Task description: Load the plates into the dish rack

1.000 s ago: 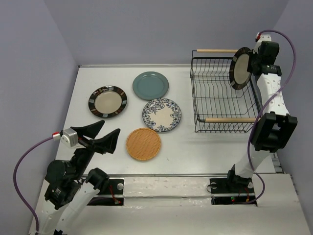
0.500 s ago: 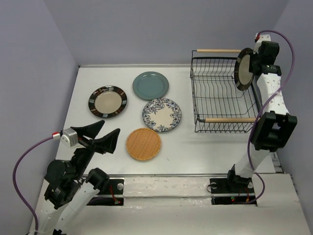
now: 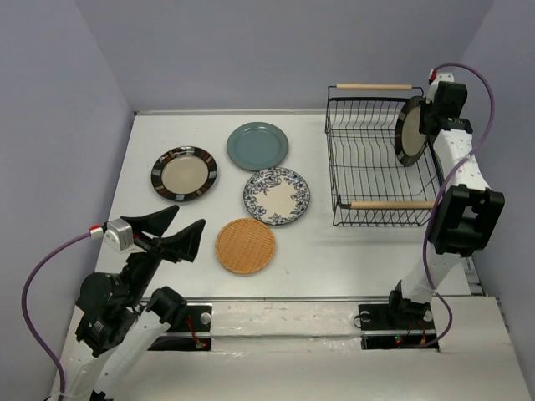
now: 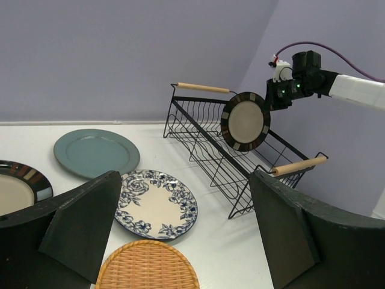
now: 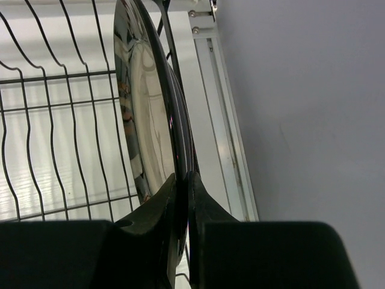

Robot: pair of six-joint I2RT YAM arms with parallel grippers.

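My right gripper [image 3: 428, 124] [image 5: 183, 177] is shut on the rim of a beige plate with a dark striped rim [image 3: 410, 131] [image 4: 245, 121] [image 5: 147, 120]. It holds the plate upright over the right end of the black wire dish rack [image 3: 393, 204] [image 4: 204, 129] [image 5: 60, 108]. Flat on the table lie a second striped-rim plate [image 3: 184, 173], a teal plate [image 3: 257, 146] [image 4: 96, 152], a blue floral plate [image 3: 277, 195] [image 4: 156, 203] and a woven orange plate [image 3: 246, 246] [image 4: 147, 265]. My left gripper [image 3: 175, 231] [image 4: 185, 180] hangs open and empty, near-left of the woven plate.
The rack has two wooden rod handles, the far one [image 3: 374, 86] and the near one [image 4: 299, 165]. Purple walls close in the table on the left, back and right. A metal rail [image 5: 222, 120] runs along the table's right edge beside the rack.
The right gripper has carried the held plate lower, down toward the rack's wires. The left arm and the plates on the table have not moved.
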